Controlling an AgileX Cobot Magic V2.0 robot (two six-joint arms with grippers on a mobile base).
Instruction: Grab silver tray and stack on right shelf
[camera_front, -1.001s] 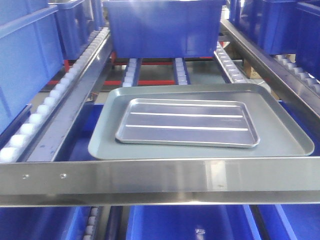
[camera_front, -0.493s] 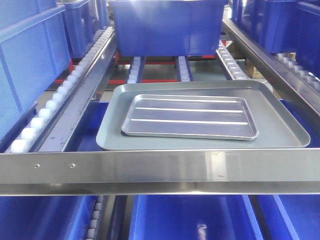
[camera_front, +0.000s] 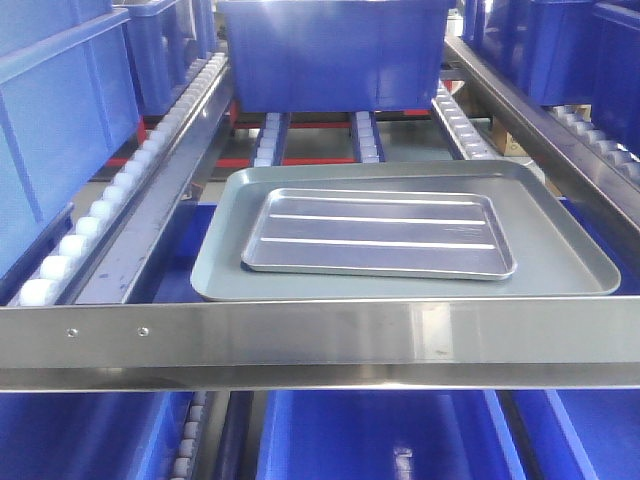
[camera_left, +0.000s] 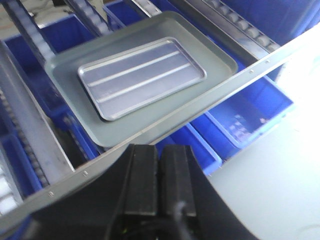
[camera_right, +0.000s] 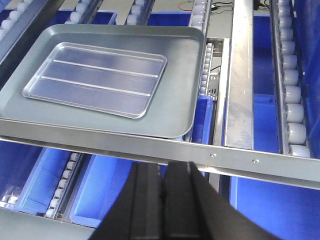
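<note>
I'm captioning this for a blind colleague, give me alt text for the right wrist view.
A silver tray lies inside a larger grey tray on a roller shelf, behind its front rail. The right end effector sits shut below, blue bins underneath.

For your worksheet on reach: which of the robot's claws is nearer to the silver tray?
Roughly equal, perhaps the right. The left claw and the right claw both sit shut on the near side of the front rail, apart from the silver tray, which lies inside the grey tray.

Grey tray (camera_front: 580, 270) on roller shelf (camera_front: 320, 345)
</note>
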